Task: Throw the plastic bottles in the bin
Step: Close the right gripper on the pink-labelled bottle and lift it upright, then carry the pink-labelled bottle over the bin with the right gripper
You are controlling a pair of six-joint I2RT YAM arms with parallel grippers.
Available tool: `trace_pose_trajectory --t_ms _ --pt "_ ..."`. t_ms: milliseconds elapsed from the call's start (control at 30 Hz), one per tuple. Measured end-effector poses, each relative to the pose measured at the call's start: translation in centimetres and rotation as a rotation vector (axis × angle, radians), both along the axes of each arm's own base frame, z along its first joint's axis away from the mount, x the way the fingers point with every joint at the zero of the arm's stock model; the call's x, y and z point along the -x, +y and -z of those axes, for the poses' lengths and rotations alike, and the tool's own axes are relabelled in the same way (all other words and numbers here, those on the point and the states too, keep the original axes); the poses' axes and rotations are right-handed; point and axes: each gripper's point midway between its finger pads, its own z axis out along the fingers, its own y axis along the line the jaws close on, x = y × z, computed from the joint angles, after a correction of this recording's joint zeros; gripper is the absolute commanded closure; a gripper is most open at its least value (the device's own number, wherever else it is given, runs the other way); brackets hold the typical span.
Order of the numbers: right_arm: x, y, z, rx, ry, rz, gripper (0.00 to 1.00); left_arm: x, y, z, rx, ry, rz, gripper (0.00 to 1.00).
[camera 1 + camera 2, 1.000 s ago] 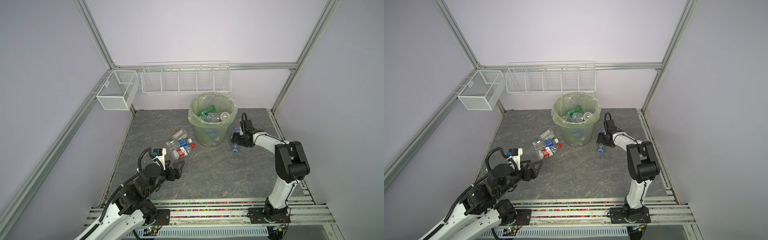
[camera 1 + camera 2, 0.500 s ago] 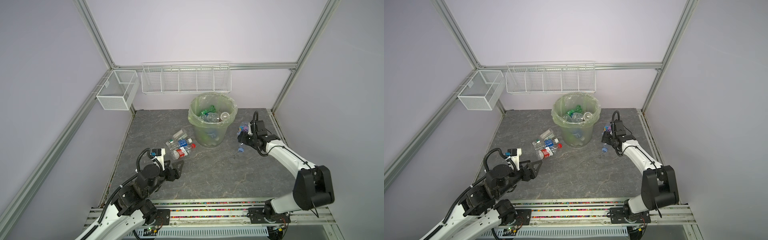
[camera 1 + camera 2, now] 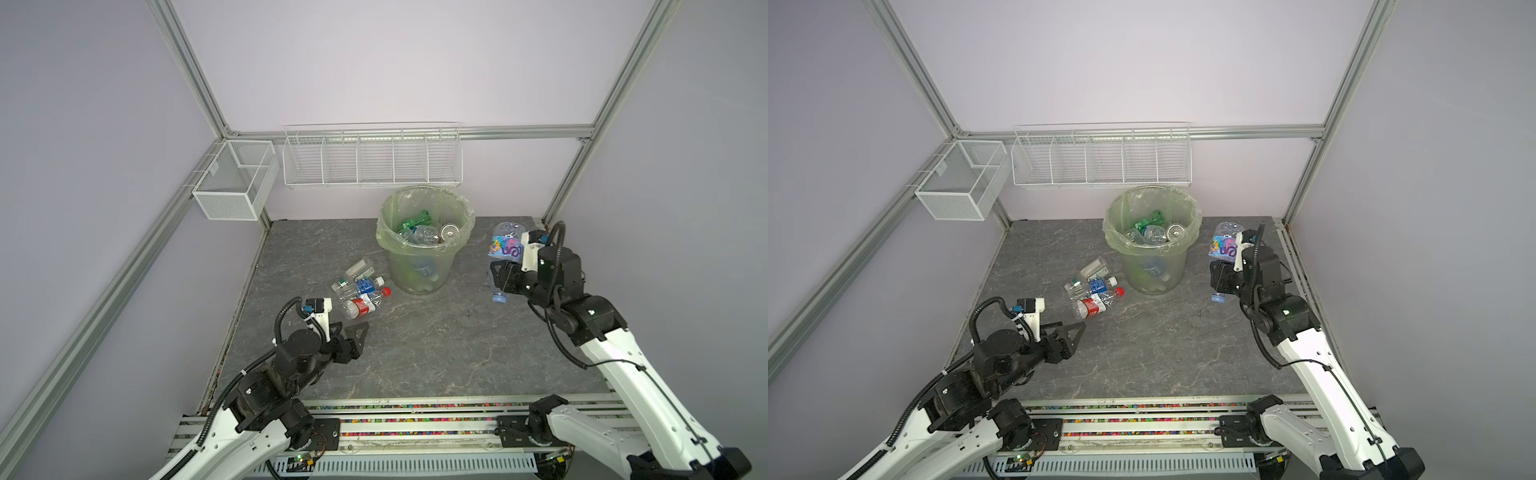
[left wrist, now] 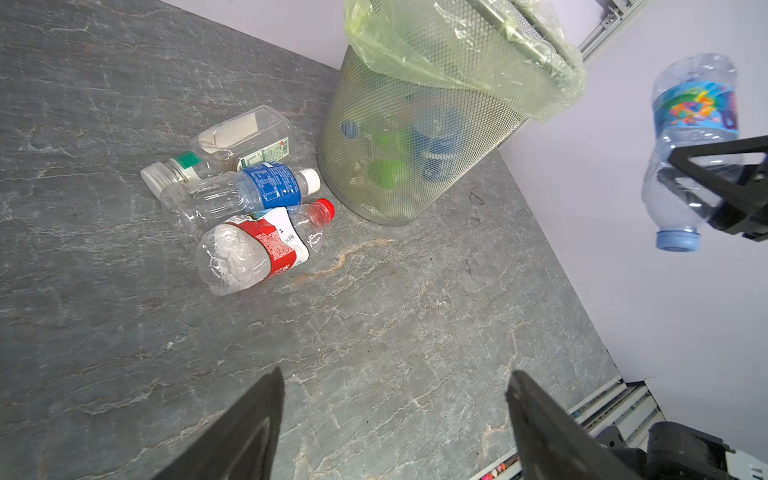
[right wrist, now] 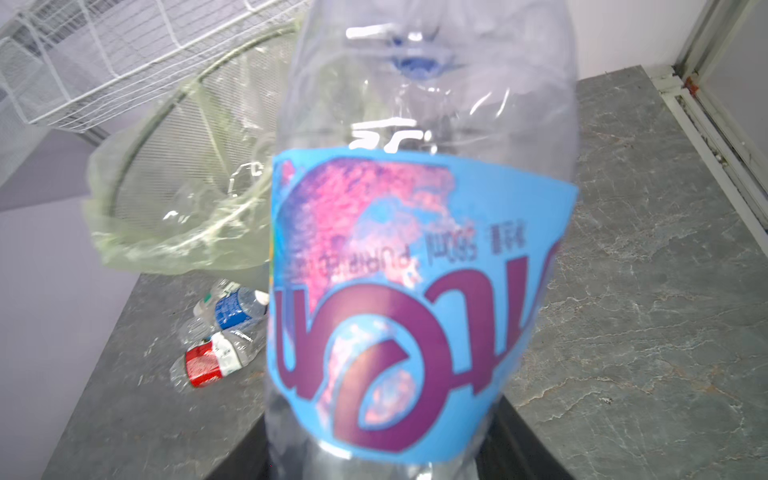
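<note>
Left wrist view: at frame right, the right gripper (image 4: 690,183) pinches a blue-labelled bottle (image 4: 692,112), cap down, long axis upright, the bin (image 4: 415,158) to its left; the left gripper (image 4: 395,382), jaws spread empty, faces the floor bottles (image 4: 249,199).

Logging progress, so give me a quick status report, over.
Right jaws shut on blue-cap bottle, cap down, beside bin. Left jaws open, empty. Three bottles loose on table. Nothing blocking.

I get bright, even, diffuse light in both top views, with only faint shadows on the bench (image 3: 436,353). The wide lens stretches the edges. My right wrist view shows the bottle (image 5: 419,291) soft and blurred.
</note>
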Motion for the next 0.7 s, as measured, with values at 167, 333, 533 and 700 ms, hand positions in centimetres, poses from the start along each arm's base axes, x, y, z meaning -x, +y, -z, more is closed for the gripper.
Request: trace_pose_trajectory --t_ms 167,333,533,700 --pt "1.9 1.2 -4.3 -0.029 -0.095 -0.073 0.45 0.1 0.0 -0.1 0.004 -0.001 0.003 0.17" --pt "3.2 2.6 -7.6 -0.067 -0.157 -0.159 0.46 0.2 0.1 -0.3 0.016 -0.008 0.003 0.17" --pt "3.7 4.2 -9.7 -0.091 -0.186 -0.228 0.47 0.4 0.1 -0.5 0.026 -0.012 0.005 0.18" --pt "3.3 5.4 -11.4 -0.101 -0.205 -0.261 0.47 0.5 0.3 -0.7 0.031 -0.017 0.005 0.18"
